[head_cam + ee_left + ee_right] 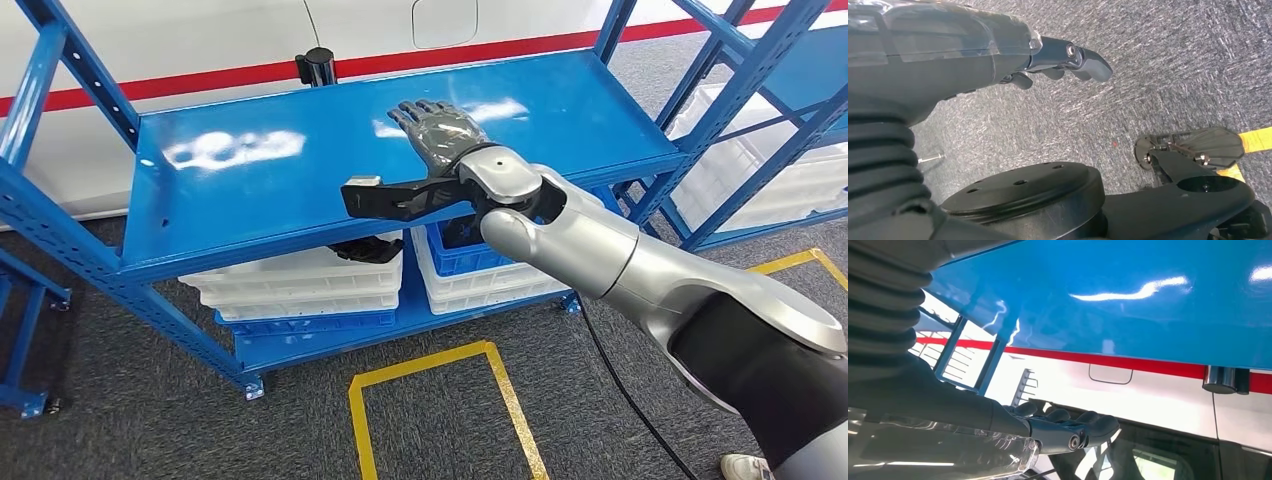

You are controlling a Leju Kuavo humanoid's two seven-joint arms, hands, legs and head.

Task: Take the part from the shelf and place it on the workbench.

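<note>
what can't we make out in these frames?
- Part: small dark cylinder at the shelf's back edge in the head view, too small to identify.
- Dark item in the white bins: shelf board hides most of it.
- Left hand: fingers extended; the wrist cover hides the palm.

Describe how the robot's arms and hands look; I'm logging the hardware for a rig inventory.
The right arm is glossy silver with rounded shells, a black section nearer the body, and a black camera bracket at the wrist. The right hand is dark grey under a clear glossy cover. The left hand has a grey ribbed wrist cover, clear-covered back and dark fingers.
</note>
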